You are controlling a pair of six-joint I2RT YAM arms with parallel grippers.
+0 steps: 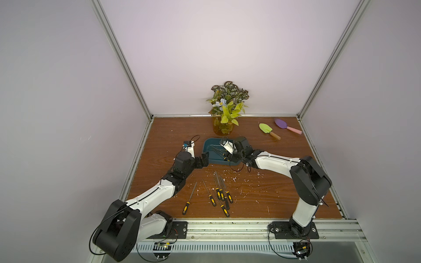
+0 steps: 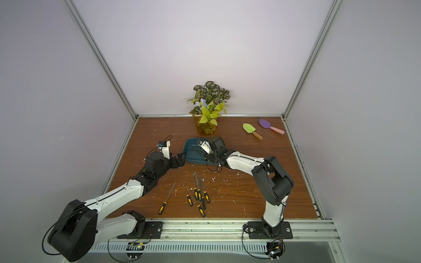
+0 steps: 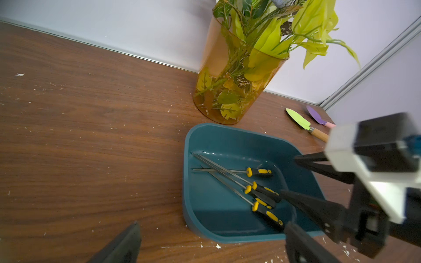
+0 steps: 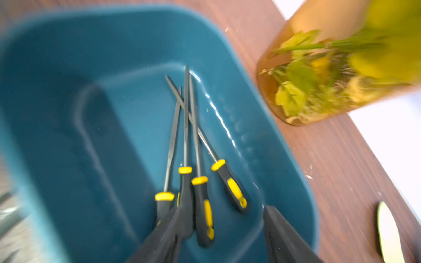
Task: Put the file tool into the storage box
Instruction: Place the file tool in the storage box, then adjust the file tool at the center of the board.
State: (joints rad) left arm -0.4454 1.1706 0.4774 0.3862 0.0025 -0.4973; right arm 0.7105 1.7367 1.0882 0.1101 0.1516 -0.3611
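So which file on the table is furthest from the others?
The file nearest the left arm: bare wood on both sides, while the other files huddle closer together.

four yellow-and-black-handled files (image 4: 201, 200) flat inside the dark teal storage box (image 3: 227, 136) (loose files (image 1: 219, 193) near it)

storage box (image 3: 227, 139): dark teal, no pattern
files in the storage box (image 4: 201, 205): grey steel shafts; black handles, yellow collars and stripes
files on table (image 1: 218, 193) (robot side of storage box): same grey, black, yellow
vase (image 3: 216, 68) (behind storage box): see-through amber
plant (image 1: 229, 92): lime-yellow leaves, dark green pale-striped leaves, pale blue flower
trowel nearer the storage box (image 1: 265, 128): lime blade, tan wood handle
trowel farther from it (image 1: 281, 123): purple blade, pink handle
table (image 1: 273, 186): red-brown wood grain, white flecks
walls (image 1: 227, 45): pale lilac-grey
arms (image 1: 273, 162): white shells, black joints
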